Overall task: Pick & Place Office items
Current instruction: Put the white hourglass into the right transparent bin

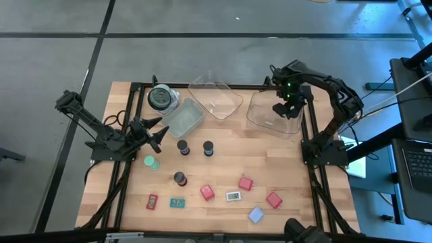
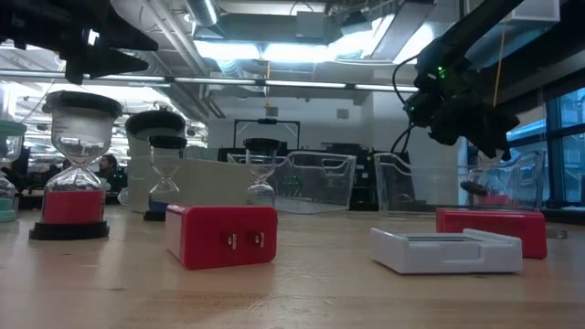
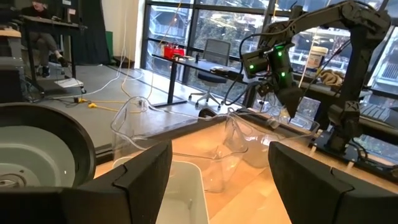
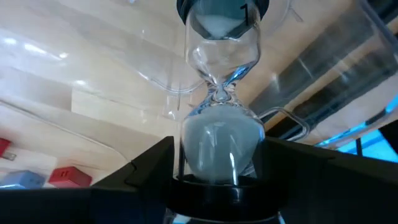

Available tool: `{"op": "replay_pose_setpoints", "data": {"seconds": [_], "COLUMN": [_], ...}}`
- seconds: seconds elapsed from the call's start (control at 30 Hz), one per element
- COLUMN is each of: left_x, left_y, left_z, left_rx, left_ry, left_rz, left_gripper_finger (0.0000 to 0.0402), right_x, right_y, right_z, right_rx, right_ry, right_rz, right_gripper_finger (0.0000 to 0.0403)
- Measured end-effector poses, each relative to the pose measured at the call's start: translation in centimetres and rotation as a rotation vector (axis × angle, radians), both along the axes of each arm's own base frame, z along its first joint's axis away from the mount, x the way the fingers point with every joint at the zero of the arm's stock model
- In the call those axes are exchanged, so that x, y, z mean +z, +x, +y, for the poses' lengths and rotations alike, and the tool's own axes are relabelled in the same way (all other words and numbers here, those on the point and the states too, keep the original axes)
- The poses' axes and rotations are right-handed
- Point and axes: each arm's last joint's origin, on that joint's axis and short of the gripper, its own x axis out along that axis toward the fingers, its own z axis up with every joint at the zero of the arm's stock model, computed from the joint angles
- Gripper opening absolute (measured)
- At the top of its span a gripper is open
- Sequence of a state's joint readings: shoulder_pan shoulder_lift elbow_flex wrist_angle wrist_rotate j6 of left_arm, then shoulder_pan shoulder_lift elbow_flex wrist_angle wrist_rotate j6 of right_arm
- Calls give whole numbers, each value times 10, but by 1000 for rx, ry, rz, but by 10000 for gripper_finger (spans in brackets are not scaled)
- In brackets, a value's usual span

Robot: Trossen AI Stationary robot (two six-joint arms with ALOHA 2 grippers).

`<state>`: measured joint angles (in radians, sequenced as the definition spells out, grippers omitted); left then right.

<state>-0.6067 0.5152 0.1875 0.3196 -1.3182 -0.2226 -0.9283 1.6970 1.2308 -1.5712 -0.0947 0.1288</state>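
My right gripper hangs over the clear tray at the far right, shut on a small hourglass with pale sand and black end caps. My left gripper waits level and open at the table's left, beside the round jar. More office items stand on the wood: black-capped hourglasses, a teal-topped one, red blocks, and flat white, pale-blue, red and teal pieces. My right gripper pinches the hourglass between its two fingers at the sand-filled bulb, next to the near black cap. The fingers slant down from above. The hourglass runs along them and sticks out past the fingertips, far cap leading, lifted clear above the tray.
One more clear tray and a cloudy pale-grey one sit at the far middle, the grey one next to the jar. A black frame borders the table. Bare wood lies between the trays and the scattered items.
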Motion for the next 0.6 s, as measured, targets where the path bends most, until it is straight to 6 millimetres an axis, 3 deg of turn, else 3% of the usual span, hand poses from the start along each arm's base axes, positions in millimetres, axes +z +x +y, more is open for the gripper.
{"op": "replay_pose_setpoints", "data": {"seconds": [0.6], "left_x": [-3], "left_y": [0], "left_z": [0], "left_rx": [-1], "left_ry": [20], "left_rz": [30], "left_gripper_finger": [264], "right_x": [-23], "right_y": [6], "right_z": [-9], "right_rx": [-20], "right_ry": [69], "right_rz": [68], "right_gripper_finger": [217]}}
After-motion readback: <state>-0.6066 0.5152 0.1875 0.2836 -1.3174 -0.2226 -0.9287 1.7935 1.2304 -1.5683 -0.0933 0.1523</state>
